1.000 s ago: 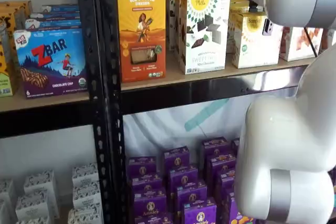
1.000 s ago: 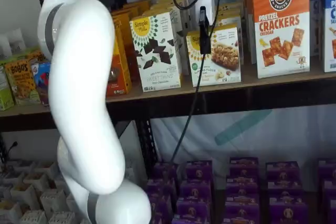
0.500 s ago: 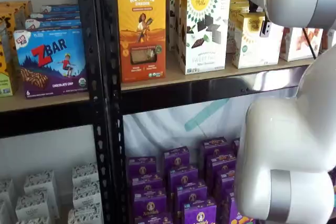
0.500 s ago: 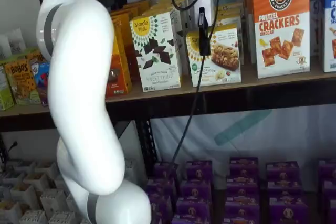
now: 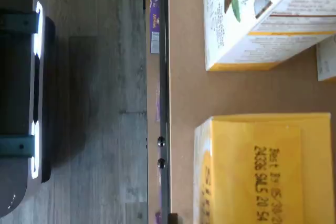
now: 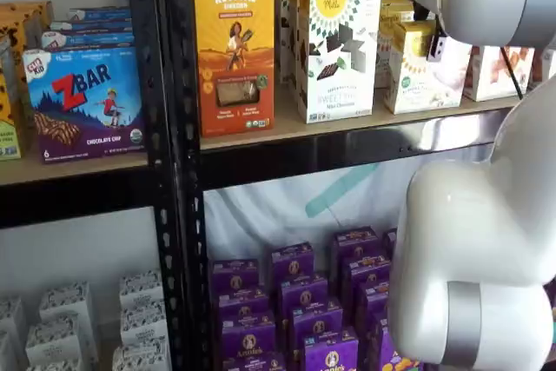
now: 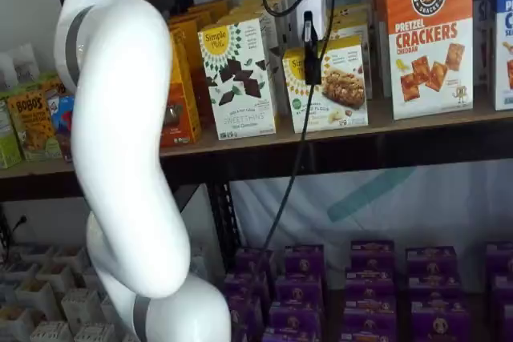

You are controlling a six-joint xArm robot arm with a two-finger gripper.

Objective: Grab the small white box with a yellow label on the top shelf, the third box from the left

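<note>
Small white box: the small white box point(image 7: 329, 84) stands on the top shelf point(image 7: 417, 118), upright, with its printed front turned to the room; in the other shelf view it is at point(image 6: 421, 71), just right of the tall white box
Long axis: its front looks about as wide as it is high; its yellow top face point(image 5: 268, 169) with a printed date runs back into the shelf, as the wrist view shows
Neighbours: the tall white box with dark cookies point(image 7: 238, 78) stands just beside it on the left, the orange Revival box point(image 6: 234, 54) further left, the pretzel crackers box point(image 7: 429, 38) on the right
Row behind: more boxes of the same kind stand behind it
Gripper: the gripper point(image 7: 311, 46) hangs in front of the upper left part of the small white box; one black finger and a cable show, so I cannot tell if the fingers are apart or together
Lower level: purple boxes point(image 6: 295, 301) stand in rows under the top shelf
</note>
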